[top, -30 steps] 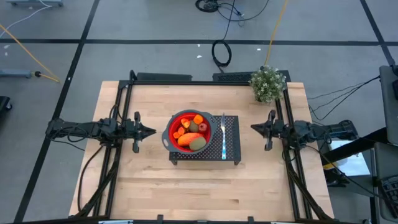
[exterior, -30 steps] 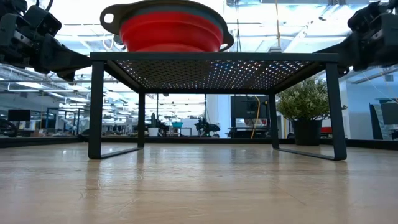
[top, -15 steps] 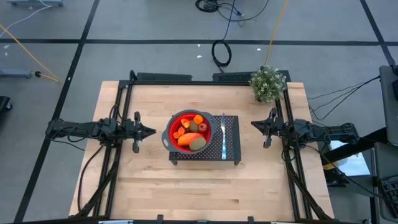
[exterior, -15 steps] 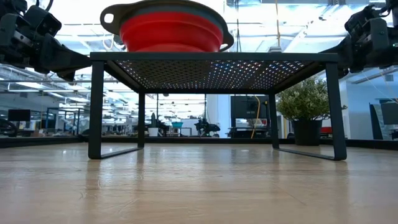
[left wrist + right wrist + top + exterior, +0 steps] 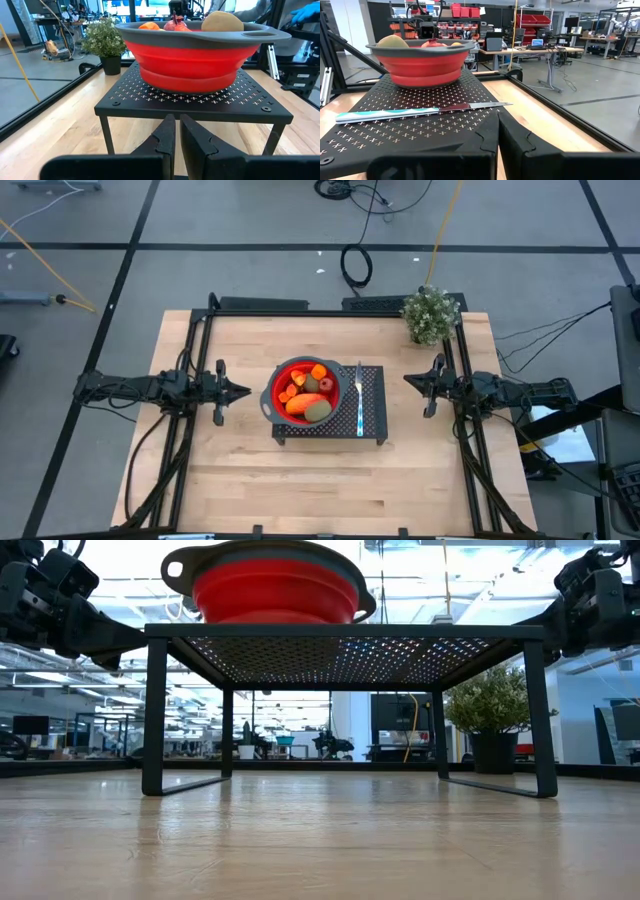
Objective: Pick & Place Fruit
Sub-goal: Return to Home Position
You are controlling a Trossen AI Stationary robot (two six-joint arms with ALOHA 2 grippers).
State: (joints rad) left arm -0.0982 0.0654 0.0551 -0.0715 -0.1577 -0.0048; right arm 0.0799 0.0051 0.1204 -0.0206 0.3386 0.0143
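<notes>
A red bowl with a grey rim (image 5: 299, 392) stands on a black perforated stand (image 5: 372, 420) at the table's middle. The fruit lies in the bowl: a long orange piece (image 5: 299, 404), a dark red round one (image 5: 326, 384), a brownish-green oval (image 5: 318, 411) and small orange bits (image 5: 318, 371). My left gripper (image 5: 245, 391) hovers left of the stand, shut, pointing at the bowl (image 5: 190, 65). My right gripper (image 5: 407, 383) hovers right of the stand, shut, facing the bowl (image 5: 422, 62).
A silver utensil with a light-blue handle (image 5: 359, 404) lies on the stand beside the bowl, its blade end toward the table's far edge (image 5: 420, 112). A bushy potted plant (image 5: 431, 315) stands at the far right corner. Black rails run along both table sides.
My right gripper has shifted a little toward the table's far edge, staying shut. The bowl, the fruit and the utensil have kept their places.
</notes>
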